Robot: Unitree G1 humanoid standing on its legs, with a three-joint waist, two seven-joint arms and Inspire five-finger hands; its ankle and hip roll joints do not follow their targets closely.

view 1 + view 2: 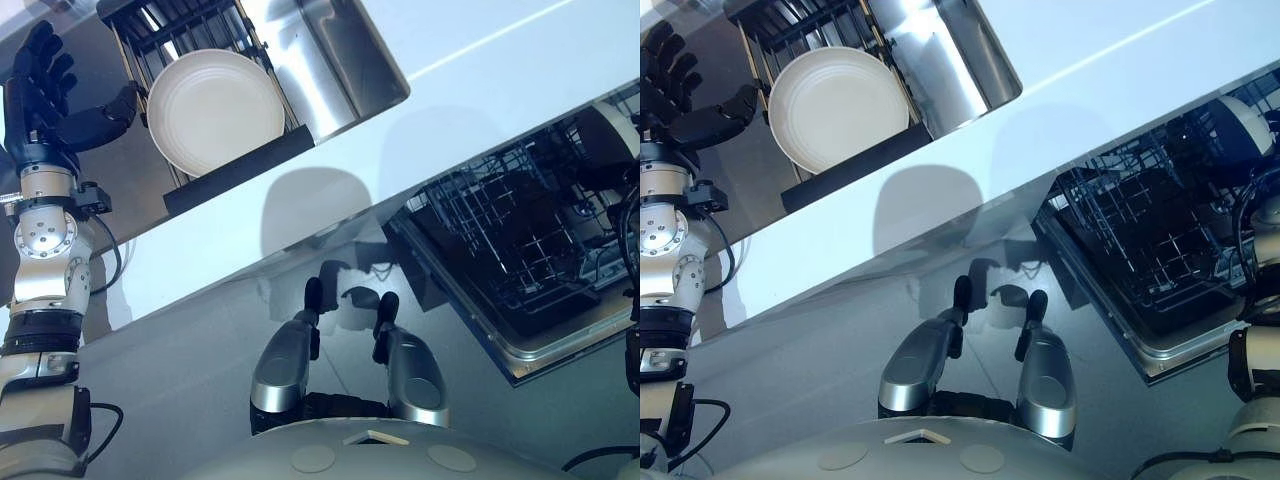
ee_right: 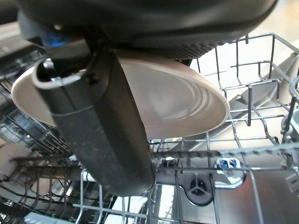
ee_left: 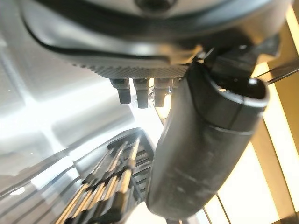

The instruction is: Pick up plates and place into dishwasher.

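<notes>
At the upper left of the left eye view, the left robot hand (image 1: 45,95) is spread wide with straight fingers, its thumb reaching toward a white plate (image 1: 215,110) that rests in the dark dish rack (image 1: 235,168) beside the steel sink (image 1: 335,60). The white tabletop (image 1: 470,70) crosses the frame. In the right wrist view, the right robot hand (image 2: 100,126) is open around a second white plate (image 2: 187,105) over the dishwasher rack (image 2: 261,144).
</notes>
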